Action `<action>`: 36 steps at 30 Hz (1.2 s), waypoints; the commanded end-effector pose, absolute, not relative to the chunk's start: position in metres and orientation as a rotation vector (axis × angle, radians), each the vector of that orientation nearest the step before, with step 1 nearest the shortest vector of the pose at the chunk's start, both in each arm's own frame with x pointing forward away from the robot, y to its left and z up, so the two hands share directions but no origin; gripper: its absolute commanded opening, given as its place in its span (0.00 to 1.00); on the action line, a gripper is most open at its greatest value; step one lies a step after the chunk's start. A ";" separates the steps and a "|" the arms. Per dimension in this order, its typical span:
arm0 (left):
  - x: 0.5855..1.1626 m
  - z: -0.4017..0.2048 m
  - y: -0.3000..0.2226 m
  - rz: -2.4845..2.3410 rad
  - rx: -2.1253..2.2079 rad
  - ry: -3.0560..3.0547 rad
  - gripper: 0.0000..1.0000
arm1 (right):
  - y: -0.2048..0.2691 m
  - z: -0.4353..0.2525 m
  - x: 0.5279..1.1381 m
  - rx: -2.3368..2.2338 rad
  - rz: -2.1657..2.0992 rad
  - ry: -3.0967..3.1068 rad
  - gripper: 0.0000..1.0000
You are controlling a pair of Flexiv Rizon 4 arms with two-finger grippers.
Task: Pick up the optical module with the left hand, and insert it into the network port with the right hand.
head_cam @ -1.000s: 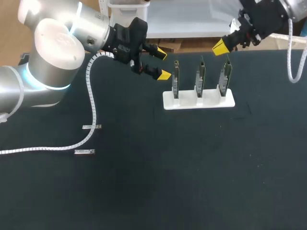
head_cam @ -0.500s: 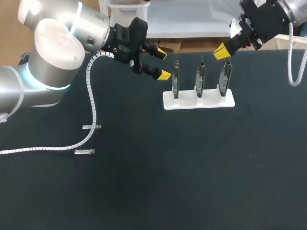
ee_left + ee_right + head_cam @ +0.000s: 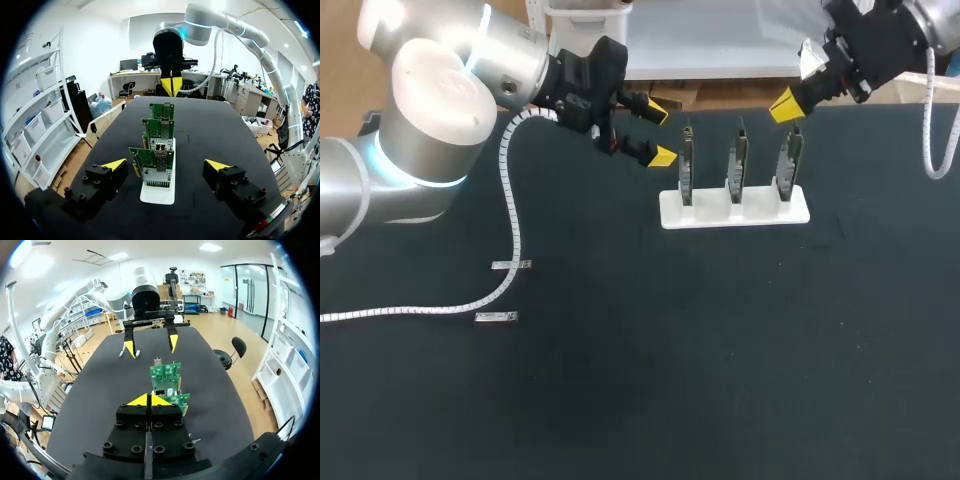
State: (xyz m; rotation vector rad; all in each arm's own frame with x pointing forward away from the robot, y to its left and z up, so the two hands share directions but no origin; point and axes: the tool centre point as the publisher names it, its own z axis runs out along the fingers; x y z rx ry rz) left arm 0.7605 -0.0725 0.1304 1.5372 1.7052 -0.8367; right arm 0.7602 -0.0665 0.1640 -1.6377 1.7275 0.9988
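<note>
Apparently light, stiff and slick: the optical module (image 3: 509, 265) lies flat on the table (image 3: 720, 380), a twin (image 3: 496, 318) near it, well apart from both grippers.
Left gripper (image 3: 662, 133) gapes empty, right gripper (image 3: 785, 103) is pinched on nothing; the module is best taken across its long sides, mid-length.

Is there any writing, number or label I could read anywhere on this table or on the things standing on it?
None: no text can be read in any view.
Three green circuit boards in the white slotted stand: any print on them is too small to read.
Two small silver metal modules on the black table: no legible label.
</note>
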 end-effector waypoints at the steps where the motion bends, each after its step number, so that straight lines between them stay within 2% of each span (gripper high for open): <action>1: 0.762 0.131 -0.073 -0.836 1.541 1.711 1.00 | -0.068 0.163 0.758 -1.632 1.000 1.718 1.00; 27: 0.766 0.140 -0.071 -0.803 1.544 1.669 1.00 | -0.068 0.163 0.758 -1.632 1.000 1.718 1.00; 36: 0.757 0.176 -0.011 -0.546 1.560 1.722 1.00 | -0.068 0.163 0.758 -1.632 1.000 1.718 1.00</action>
